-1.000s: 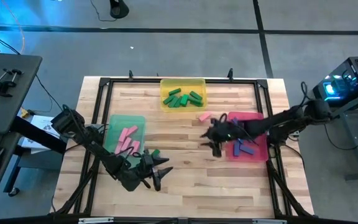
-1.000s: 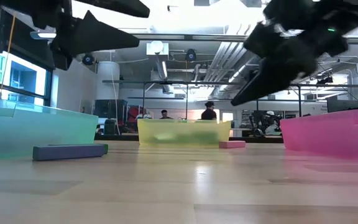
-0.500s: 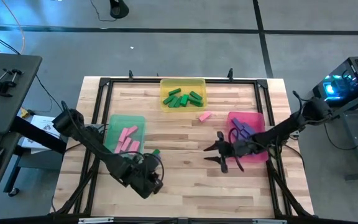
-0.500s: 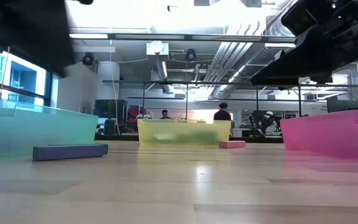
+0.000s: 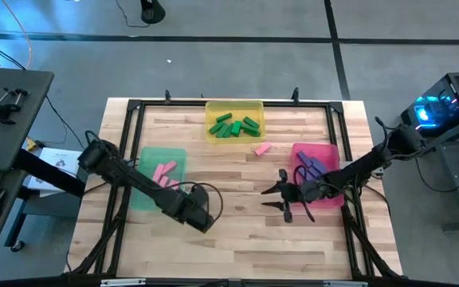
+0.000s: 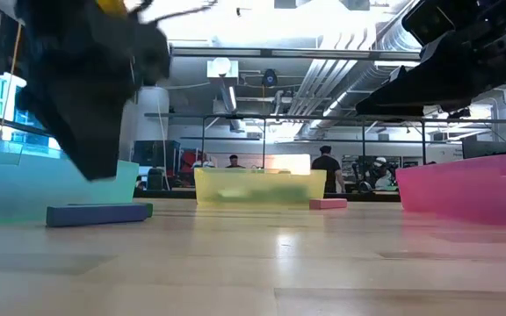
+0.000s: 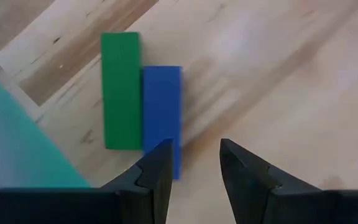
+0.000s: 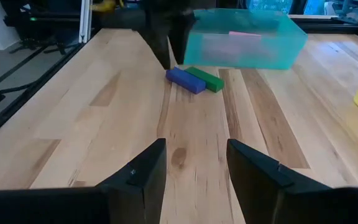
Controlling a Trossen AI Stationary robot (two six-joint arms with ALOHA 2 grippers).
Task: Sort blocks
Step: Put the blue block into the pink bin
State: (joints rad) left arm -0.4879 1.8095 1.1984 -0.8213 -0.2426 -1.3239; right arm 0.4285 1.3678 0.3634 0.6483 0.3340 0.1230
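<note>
Our left claw [image 7: 191, 163] hangs spread over the blue block [image 7: 161, 112], empty; that block lies touching a green block [image 7: 121, 87] at the green tray's [image 5: 144, 197] four o'clock. Our right claw [image 8: 194, 163] hovers spread beside the pink tray [image 5: 331, 196].

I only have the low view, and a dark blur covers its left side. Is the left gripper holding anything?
Observer: No. The left gripper is open and empty, one finger over an end of the blue block.
Operator: Is that block alone?
Observer: No. A green block lies flat against its long side, by the green tray.
Operator: And the right arm?
Observer: The right gripper is open and empty over bare table, pointing at that pair.
</note>
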